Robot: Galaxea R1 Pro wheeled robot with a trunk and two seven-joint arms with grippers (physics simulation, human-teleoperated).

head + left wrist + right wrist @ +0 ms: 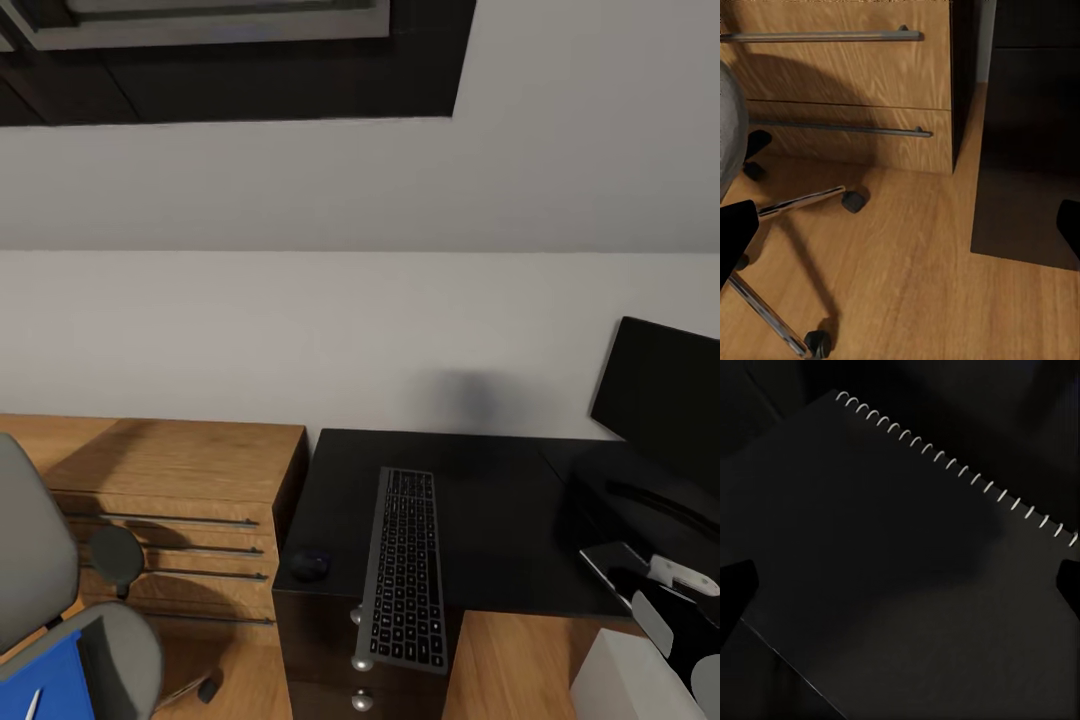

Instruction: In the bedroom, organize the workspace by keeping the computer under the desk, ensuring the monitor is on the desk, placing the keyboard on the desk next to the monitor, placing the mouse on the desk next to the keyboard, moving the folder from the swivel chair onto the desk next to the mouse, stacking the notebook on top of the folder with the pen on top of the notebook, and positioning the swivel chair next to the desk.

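Black spiral-bound notebook (907, 555), silver wire coils

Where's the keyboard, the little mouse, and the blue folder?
keyboard (405, 570), head view, middle rows of keys.
mouse (311, 563), head view, top of its rounded back.
folder (45, 685), head view, blue cover, lying on the chair seat.
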